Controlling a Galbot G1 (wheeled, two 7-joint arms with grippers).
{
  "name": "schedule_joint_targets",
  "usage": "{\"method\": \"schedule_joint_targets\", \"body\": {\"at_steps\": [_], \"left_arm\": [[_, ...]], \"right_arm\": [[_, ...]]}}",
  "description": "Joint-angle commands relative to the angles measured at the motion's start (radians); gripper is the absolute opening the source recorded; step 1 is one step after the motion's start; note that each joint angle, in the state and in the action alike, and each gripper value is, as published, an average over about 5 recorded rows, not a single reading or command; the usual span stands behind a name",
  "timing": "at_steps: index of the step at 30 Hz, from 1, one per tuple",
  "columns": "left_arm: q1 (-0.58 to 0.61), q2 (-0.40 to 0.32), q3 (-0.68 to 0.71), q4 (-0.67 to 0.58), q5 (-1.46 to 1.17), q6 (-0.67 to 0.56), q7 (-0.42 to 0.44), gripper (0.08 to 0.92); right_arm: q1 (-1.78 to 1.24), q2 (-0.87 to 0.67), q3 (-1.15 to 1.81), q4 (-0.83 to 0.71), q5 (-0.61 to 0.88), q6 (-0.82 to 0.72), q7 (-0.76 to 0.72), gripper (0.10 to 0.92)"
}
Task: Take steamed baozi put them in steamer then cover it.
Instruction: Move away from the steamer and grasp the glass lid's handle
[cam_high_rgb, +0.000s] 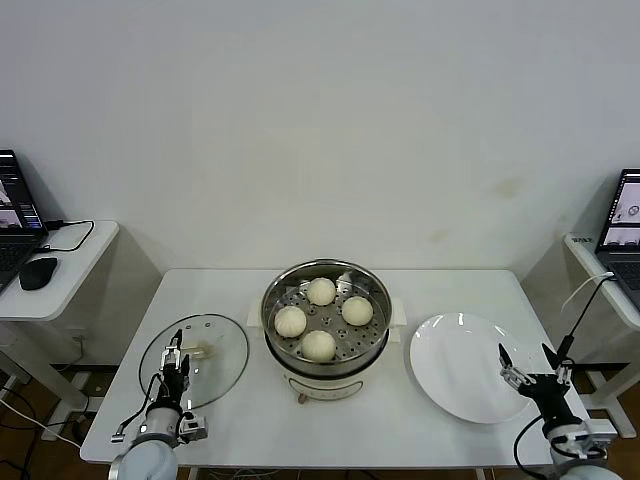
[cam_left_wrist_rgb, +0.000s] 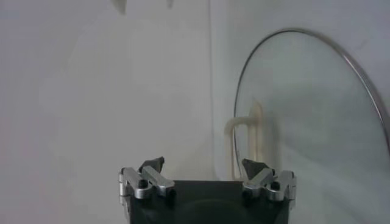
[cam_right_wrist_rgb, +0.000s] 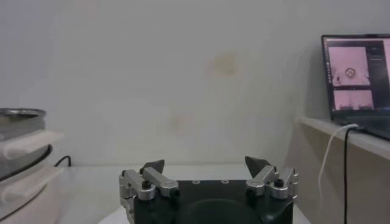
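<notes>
Four steamed baozi sit in the steamer, while the glass cover (rigid, slippery, breakable, best gripped by its central handle) lies flat just ahead of the released left pincer.

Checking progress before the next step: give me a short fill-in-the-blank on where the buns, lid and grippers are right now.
1. The number of baozi lying in the steamer is ____.
2. The glass cover lies flat on the table, on the steamer's ____ side.
3. The white plate holds ____ baozi.
4. The left gripper is over the cover with its jaws ____, while the right gripper waits by the plate.

Missing words: four; left; no; open
</notes>
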Motion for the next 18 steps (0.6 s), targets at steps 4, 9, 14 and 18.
{"method": "schedule_joint_targets", "body": {"at_steps": [4,9,14,18], "left_arm": [[-0.084,-0.014,0.003,0.092,0.01,0.015,0.003,0.823],[-0.105,-0.013,-0.001,0.118,0.007,0.016,0.002,0.823],[-0.126,-0.015,-0.005,0.145,0.003,0.017,-0.002,0.823],[-0.142,-0.02,-0.006,0.165,0.001,0.018,-0.007,0.823]], "right_arm": [[0.0,0.003,0.006,-0.019,-0.004,0.006,-0.001,0.823],[0.002,0.004,0.008,-0.024,-0.004,0.006,-0.002,0.823],[0.005,0.005,0.007,-0.029,-0.006,0.008,-0.002,0.823],[0.005,0.007,0.006,-0.031,-0.008,0.009,-0.003,0.823]]}}
